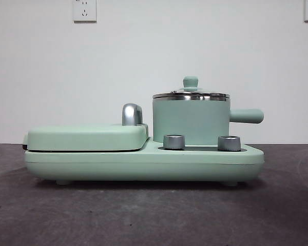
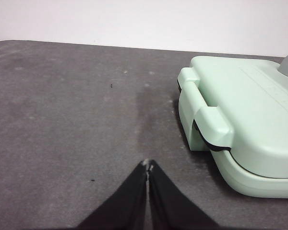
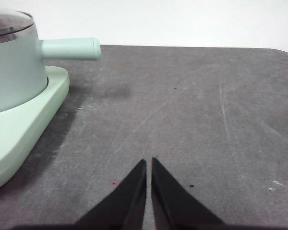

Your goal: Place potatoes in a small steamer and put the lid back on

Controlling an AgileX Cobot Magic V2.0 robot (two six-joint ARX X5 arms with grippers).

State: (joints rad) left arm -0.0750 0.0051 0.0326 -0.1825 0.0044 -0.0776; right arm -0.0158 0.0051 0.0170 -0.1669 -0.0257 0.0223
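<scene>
So the small steamer (image 1: 191, 120) sits on the right half of the mint-green cooker base (image 1: 143, 164), stubby handle (image 1: 246, 116) pointing right, and the lid (image 1: 191, 94) is on it, knob up. The flat griddle cover (image 1: 87, 137) takes up the left half, with two chrome dials (image 1: 174, 141) in front of the steamer. No potato anywhere in any view, so I can't say where it is.

Both arms are parked off to the sides, over bare table. The left gripper (image 2: 147, 165) hovers left of the griddle end with its jaws pressed together, holding nothing. The right gripper (image 3: 149, 162) sits right of the steamer handle, jaws nearly touching with only a sliver between them, also empty.

What I'd worry about: that knob is small and rounded, so a slightly off pinch could slip and drop the glass lid. Also a sideways tug could drag the whole pot, since it just rests on the base.
</scene>
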